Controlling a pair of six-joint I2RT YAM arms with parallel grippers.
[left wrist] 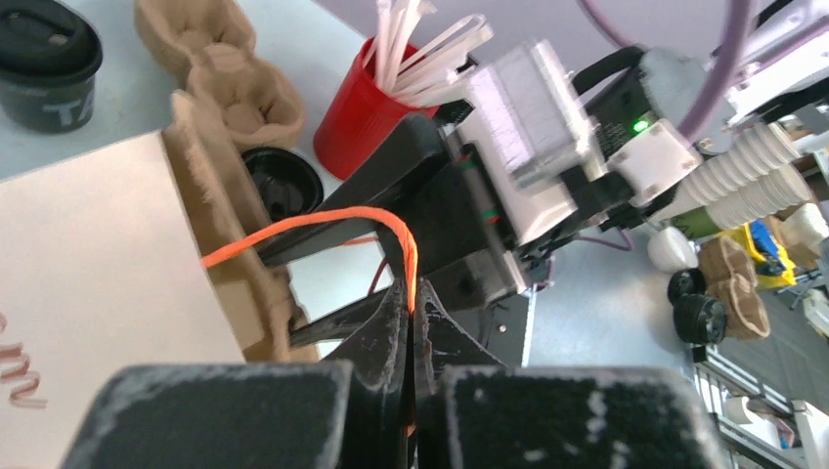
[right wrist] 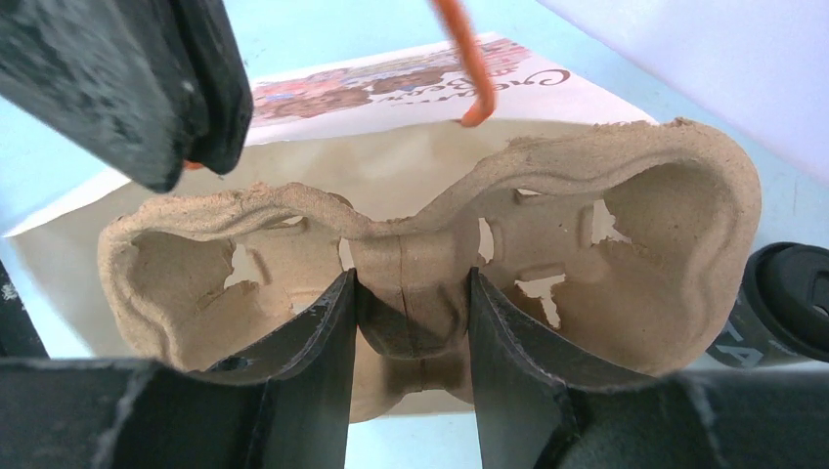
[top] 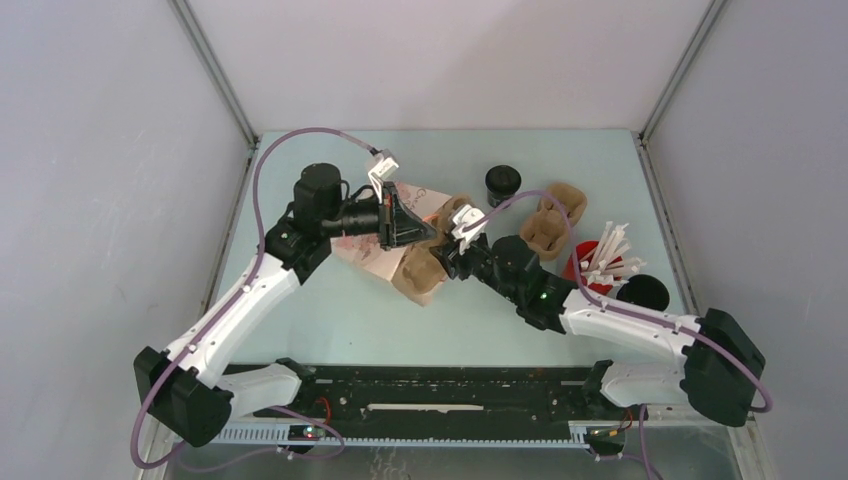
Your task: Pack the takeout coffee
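Right now my right claw [right wrist: 411, 298] is half-wide, clamped on the middle rib of the pulp carrier [right wrist: 587, 166] at the mouth of the paper bag [right wrist: 391, 93]. My left claw [left wrist: 411, 303] is pinched shut on the bag's orange handle [left wrist: 313, 220]. Takeout coffee [top: 503, 184] stands upright on the tabletop [top: 330, 320] — beyond my right claw, slightly rightward, nearer that arm — lid up, axis vertical.

The takeout coffee [left wrist: 47, 68] shows white letters "TA"; bag [right wrist: 411, 83] script unreadable.
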